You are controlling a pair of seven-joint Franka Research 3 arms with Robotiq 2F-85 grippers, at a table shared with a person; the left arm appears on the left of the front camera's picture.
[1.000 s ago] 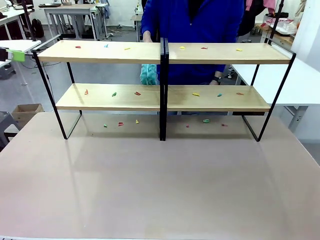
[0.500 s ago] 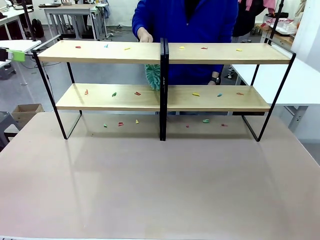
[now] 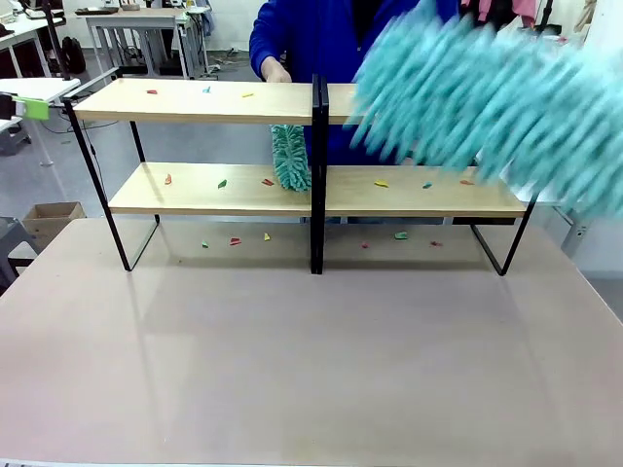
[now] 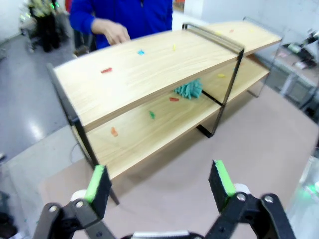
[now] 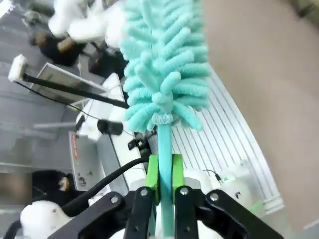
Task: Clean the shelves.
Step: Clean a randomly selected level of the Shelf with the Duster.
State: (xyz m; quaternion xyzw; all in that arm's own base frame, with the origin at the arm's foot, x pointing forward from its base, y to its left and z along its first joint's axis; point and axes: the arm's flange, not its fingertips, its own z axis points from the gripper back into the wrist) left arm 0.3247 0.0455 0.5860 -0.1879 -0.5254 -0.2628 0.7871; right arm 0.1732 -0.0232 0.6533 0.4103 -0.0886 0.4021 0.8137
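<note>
The shelves (image 3: pixel 195 190) run across the far side of the bench (image 3: pixel 311 370), upper middle of the front view. The left claw (image 4: pixel 158 181) is spread wide and empty, with the shelves ahead in the upper half of its view. The right claw (image 5: pixel 164 172) is clamped on the handle of a teal duster (image 5: pixel 162 64), whose fluffy head blurs across the upper right of the front view, over the right-hand unit. A second duster (image 3: pixel 289 156) hangs down to the lower board at centre.

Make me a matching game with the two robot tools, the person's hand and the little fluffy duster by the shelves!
1 black green-padded left tool
2 black green-padded right tool
3 person's hand
4 small teal fluffy duster

A on the lower light-wood board
B open, empty
C at the top light-wood board's back edge
D shut on a teal duster handle

Pairs: 1-B, 2-D, 3-C, 4-A.
</note>
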